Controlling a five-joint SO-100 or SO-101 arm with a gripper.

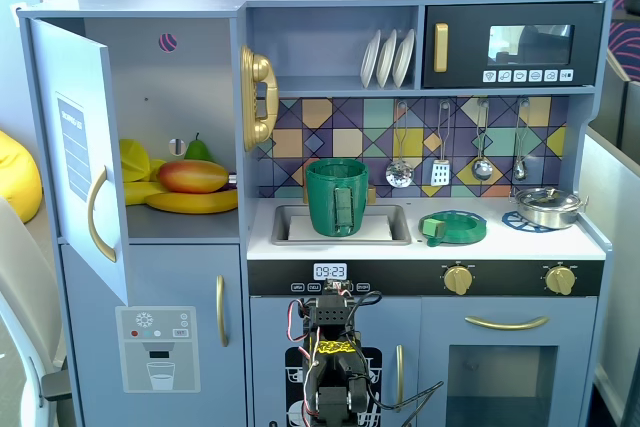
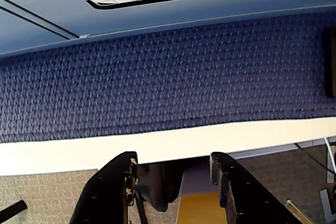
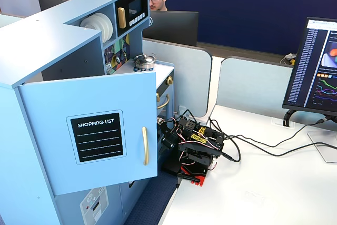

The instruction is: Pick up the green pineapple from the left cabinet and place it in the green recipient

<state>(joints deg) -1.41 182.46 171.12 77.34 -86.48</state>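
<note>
The left cabinet (image 1: 185,67) stands open, its door (image 1: 75,147) swung out to the left. Inside lie a mango (image 1: 192,176), a banana (image 1: 190,203) and the top of a green pear (image 1: 198,148). I see no green pineapple; it is hidden or out of view. The green recipient (image 1: 336,197), a tall pot with a strap handle, stands in the sink. My arm (image 1: 335,362) is folded low in front of the kitchen, also in a fixed view (image 3: 194,146). In the wrist view my gripper (image 2: 173,159) is open and empty, over blue carpet (image 2: 168,77) and the white table edge (image 2: 157,145).
A flat green dish (image 1: 455,227) lies on the counter right of the sink, and a steel pan (image 1: 548,205) sits on the hob. A gold phone (image 1: 258,97) hangs beside the cabinet opening. The open door (image 3: 89,130) juts out beside the arm. Cables (image 3: 247,148) trail across the white desk.
</note>
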